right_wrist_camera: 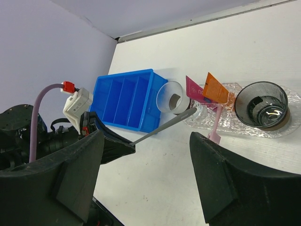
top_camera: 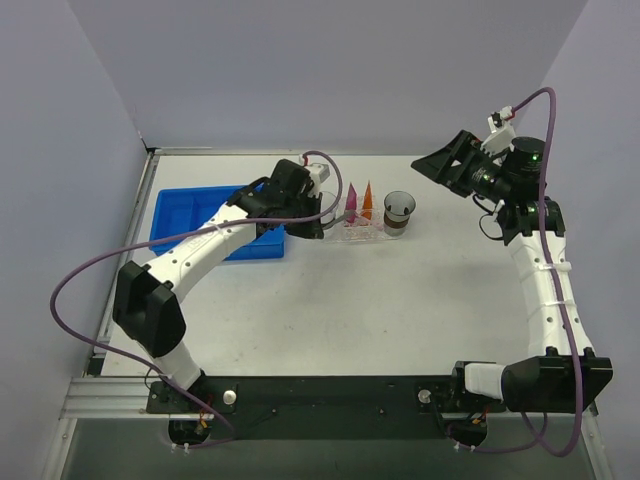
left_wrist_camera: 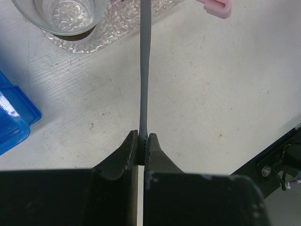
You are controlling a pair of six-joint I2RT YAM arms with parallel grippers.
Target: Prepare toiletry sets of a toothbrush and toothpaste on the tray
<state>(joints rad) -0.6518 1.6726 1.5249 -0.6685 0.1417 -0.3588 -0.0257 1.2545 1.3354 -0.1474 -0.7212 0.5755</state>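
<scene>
My left gripper (left_wrist_camera: pixel 143 136) is shut on the end of a thin grey toothbrush (left_wrist_camera: pixel 143 70). The brush slants away from the jaws, and its far end reaches over the near left end of the clear bumpy tray (left_wrist_camera: pixel 110 28). In the right wrist view, the same toothbrush (right_wrist_camera: pixel 164 126) points past a clear glass (right_wrist_camera: pixel 171 97) on the tray (right_wrist_camera: pixel 282 129). A pink toothpaste tube (right_wrist_camera: pixel 194 89) and an orange one (right_wrist_camera: pixel 215 88) stand together mid-tray. My right gripper (right_wrist_camera: pixel 146 136) hangs open and empty, raised well to the right of the tray (top_camera: pixel 365 235).
A dark cup (top_camera: pixel 399 212) stands at the tray's right end. A pink toothbrush (right_wrist_camera: pixel 215 127) leans off the tray's near edge. The blue compartment bin (top_camera: pixel 215 222) sits left of the tray, under my left arm. Walls close in the left side and back.
</scene>
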